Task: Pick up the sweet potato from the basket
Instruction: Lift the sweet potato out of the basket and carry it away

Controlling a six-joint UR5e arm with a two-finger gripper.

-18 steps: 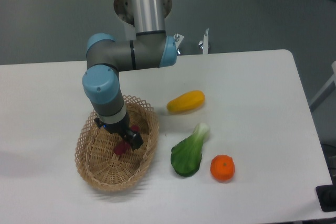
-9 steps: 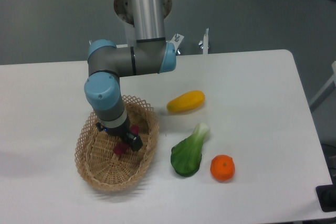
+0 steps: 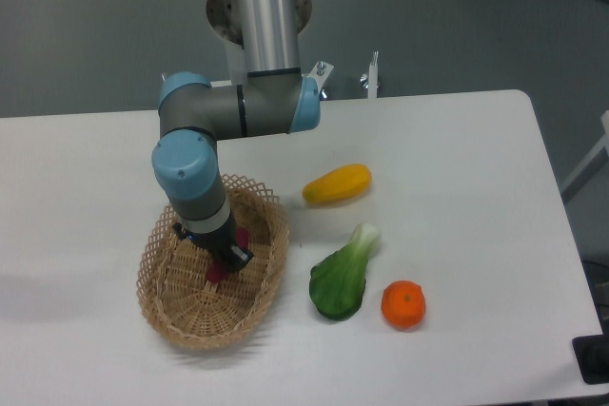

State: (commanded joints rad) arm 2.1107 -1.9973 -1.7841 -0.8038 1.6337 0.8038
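The sweet potato (image 3: 217,274) is a slim magenta tuber lying inside the tan wicker basket (image 3: 162,306) at the front left of the table. Only its two ends show; the middle is hidden by my gripper. My gripper (image 3: 226,254) points down into the basket and sits right over the middle of the sweet potato, with its black fingers (image 3: 238,256) on either side of it. The arm's wrist hides the jaws, so I cannot tell whether they press on the tuber.
A yellow oblong fruit (image 3: 337,184) lies right of the basket. A green bok choy (image 3: 343,278) and a round orange (image 3: 403,304) lie at the front right. The basket's scalloped rim stands close around the gripper.
The gripper has sunk a little lower into the basket over the sweet potato. The sweet potato and basket have not moved.
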